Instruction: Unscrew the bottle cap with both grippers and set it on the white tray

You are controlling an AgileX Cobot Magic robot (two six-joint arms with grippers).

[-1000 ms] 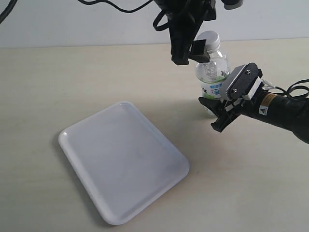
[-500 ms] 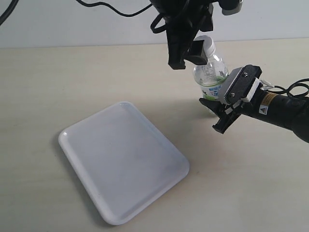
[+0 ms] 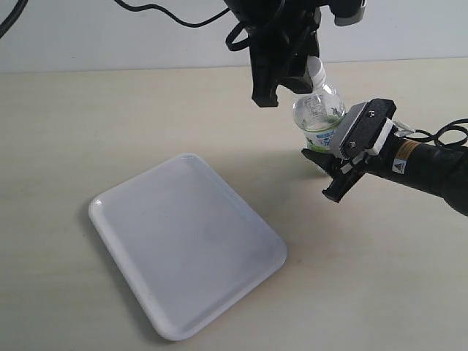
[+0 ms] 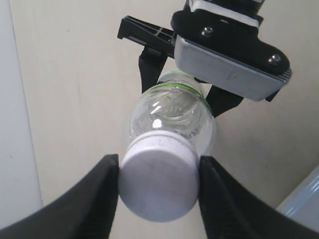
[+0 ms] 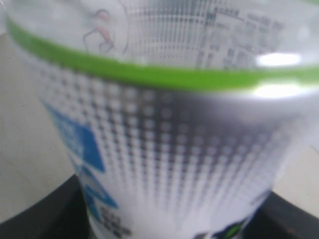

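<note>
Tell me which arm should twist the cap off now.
Left. The left tool is closed on the cap from both sides, probably ready to turn it. The right tool clamps the bottle lower down at its label, so it suits bracing instead.

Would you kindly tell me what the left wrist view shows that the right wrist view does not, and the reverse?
Only the left wrist view shows the bottle cap, clamped between the fingers of the left gripper, and the right gripper from outside, closed around the lower body of the bottle. Only the right wrist view shows the label up close: green band, blue print, blurred small text. Both show the bottle.
</note>
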